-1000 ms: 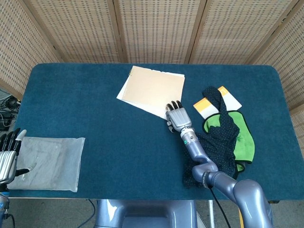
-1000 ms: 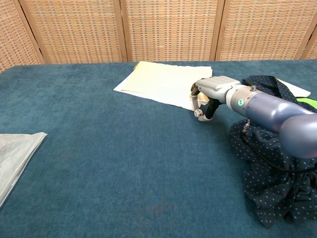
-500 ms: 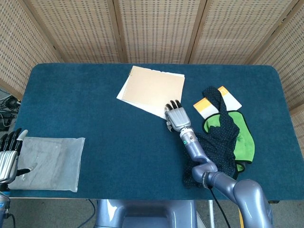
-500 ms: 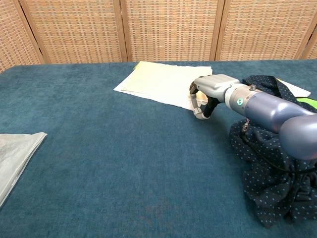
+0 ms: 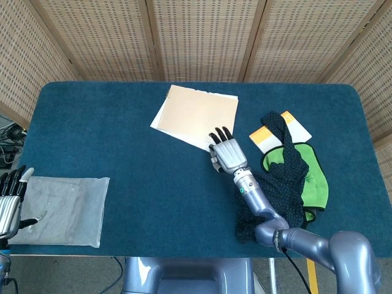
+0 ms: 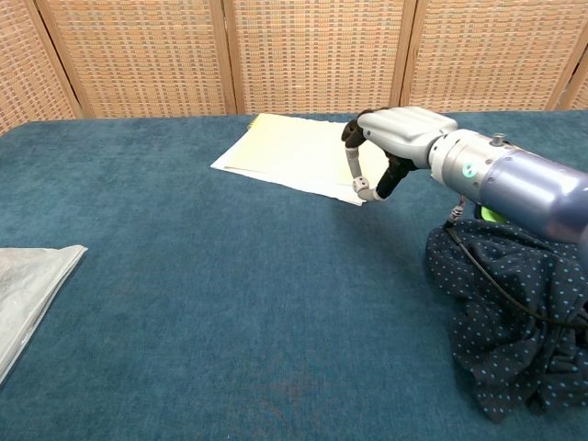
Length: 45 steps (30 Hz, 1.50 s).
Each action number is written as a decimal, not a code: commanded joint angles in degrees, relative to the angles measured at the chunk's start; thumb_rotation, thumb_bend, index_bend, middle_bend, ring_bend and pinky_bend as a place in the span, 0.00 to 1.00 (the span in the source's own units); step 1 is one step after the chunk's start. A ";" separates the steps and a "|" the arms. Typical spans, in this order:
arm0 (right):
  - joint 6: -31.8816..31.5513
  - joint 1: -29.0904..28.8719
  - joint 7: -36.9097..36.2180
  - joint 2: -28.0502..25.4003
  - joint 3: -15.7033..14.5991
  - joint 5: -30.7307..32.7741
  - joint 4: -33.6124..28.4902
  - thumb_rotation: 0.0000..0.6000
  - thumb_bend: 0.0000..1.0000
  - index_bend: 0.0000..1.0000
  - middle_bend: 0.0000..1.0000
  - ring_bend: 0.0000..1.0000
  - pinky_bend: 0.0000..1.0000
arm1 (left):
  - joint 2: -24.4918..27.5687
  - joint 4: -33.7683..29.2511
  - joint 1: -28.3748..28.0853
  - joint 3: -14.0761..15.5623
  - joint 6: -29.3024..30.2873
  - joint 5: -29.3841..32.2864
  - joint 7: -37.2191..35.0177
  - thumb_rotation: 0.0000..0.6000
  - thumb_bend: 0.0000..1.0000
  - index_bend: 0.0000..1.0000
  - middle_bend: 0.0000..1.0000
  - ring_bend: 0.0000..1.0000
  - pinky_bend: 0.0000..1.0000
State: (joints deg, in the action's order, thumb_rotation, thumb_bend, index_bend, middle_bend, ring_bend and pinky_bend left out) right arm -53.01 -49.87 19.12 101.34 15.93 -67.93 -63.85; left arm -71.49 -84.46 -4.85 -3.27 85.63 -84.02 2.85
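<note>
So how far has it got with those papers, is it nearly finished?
Early, by the look of it. The paper stack lies flat on the blue table, unheld. The right hand hangs over its near corner with fingers curled, gripping nothing. The left hand hovers by the clear plastic bag, which looks empty.

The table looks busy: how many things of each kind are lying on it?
Paper folders: 1
Clear plastic bags: 1
Orange-and-white cards: 2
Dark dotted cloths: 1
Green cloth items: 1
Total: 6
</note>
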 commanded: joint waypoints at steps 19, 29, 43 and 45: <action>-7.37 7.24 9.87 -8.61 -5.07 1.41 -21.52 1.00 0.33 0.37 0.07 0.00 0.00 | 0.67 -1.71 0.25 0.41 1.32 -1.59 1.01 1.00 0.02 0.00 0.00 0.00 0.00; -8.48 8.61 8.84 -10.47 -5.53 1.34 -21.60 1.00 0.33 0.28 0.00 0.00 0.00 | 0.67 -1.57 0.27 0.27 1.28 -1.31 0.96 1.00 0.02 0.00 0.00 0.00 0.00; -29.41 23.81 -4.44 -20.70 -12.59 -12.02 -22.57 1.00 0.20 0.06 0.00 0.00 0.00 | 0.56 -1.16 0.59 -0.20 1.40 -0.13 0.88 1.00 0.02 0.00 0.00 0.00 0.00; -31.70 26.23 -6.04 -21.80 -14.48 -13.76 -21.92 1.00 0.20 0.02 0.00 0.00 0.00 | 0.47 -1.08 0.67 -0.23 1.51 0.00 1.28 1.00 0.02 0.00 0.00 0.00 0.00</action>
State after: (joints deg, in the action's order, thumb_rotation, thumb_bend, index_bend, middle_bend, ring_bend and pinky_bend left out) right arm -80.74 -27.67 16.46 82.01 4.65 -78.02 -86.36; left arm -70.99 -85.58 -4.22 -3.49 87.09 -84.08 4.03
